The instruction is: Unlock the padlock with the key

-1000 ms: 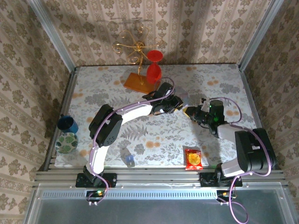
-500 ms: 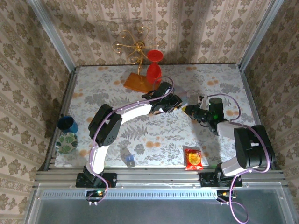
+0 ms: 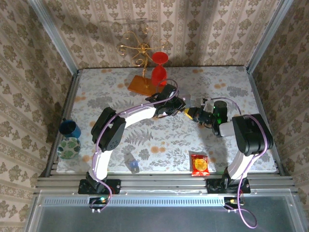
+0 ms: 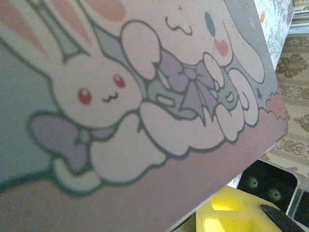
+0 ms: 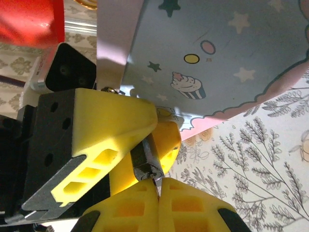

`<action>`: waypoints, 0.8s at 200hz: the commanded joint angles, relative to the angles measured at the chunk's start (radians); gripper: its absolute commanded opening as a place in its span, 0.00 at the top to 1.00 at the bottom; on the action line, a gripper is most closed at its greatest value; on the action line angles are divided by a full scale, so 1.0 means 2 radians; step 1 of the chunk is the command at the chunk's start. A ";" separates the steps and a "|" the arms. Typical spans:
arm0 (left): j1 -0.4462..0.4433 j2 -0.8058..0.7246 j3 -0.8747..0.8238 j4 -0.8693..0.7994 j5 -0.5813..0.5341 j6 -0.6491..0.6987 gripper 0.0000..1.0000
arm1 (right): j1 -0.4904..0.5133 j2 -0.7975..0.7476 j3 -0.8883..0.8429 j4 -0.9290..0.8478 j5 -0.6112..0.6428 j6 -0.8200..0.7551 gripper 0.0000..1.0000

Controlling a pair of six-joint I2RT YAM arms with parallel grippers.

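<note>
Table (image 3: 145,140): both arms meet over its middle; the work is all at one spot.
Tin box (image 5: 217,58): its cartoon-printed face stands just behind the fingers, and the padlock hangs at its lower corner.
Left gripper (image 3: 181,107): in the right wrist view its yellow fingers sit on either side of the padlock, apparently pinching it steady.
Right gripper (image 5: 158,193): fingers pressed together on a thin silvery sliver, which I take to be the key.
Padlock (image 5: 144,160): a small dark block, its glinting end turned toward the right gripper.
Key (image 5: 155,181): its tip touches the padlock's end; how far in it sits is hidden.
Done: lock braced, key brought to the keyhole.
Left: seat the key fully, turn it, free the shackle, whose state cannot be seen.
</note>
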 commanded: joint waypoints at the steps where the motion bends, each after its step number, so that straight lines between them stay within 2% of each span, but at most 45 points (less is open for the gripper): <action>1: -0.041 -0.018 0.007 0.012 0.108 0.005 1.00 | 0.007 0.020 0.022 0.125 0.024 0.057 1.00; 24: -0.041 -0.020 0.006 0.013 0.112 0.007 1.00 | 0.015 -0.004 0.022 0.060 0.041 -0.003 1.00; 55: -0.042 -0.014 0.011 0.012 0.130 0.010 1.00 | 0.044 -0.091 0.060 -0.203 0.104 -0.176 1.00; 71: -0.043 -0.011 0.014 0.008 0.143 0.011 1.00 | 0.054 -0.116 0.078 -0.271 0.124 -0.220 1.00; 105: -0.048 -0.012 0.017 0.006 0.159 0.013 1.00 | 0.048 -0.109 0.079 -0.250 0.120 -0.195 1.00; 160: -0.043 -0.028 -0.006 0.017 0.146 0.013 1.00 | 0.034 -0.058 0.052 -0.104 0.089 -0.067 1.00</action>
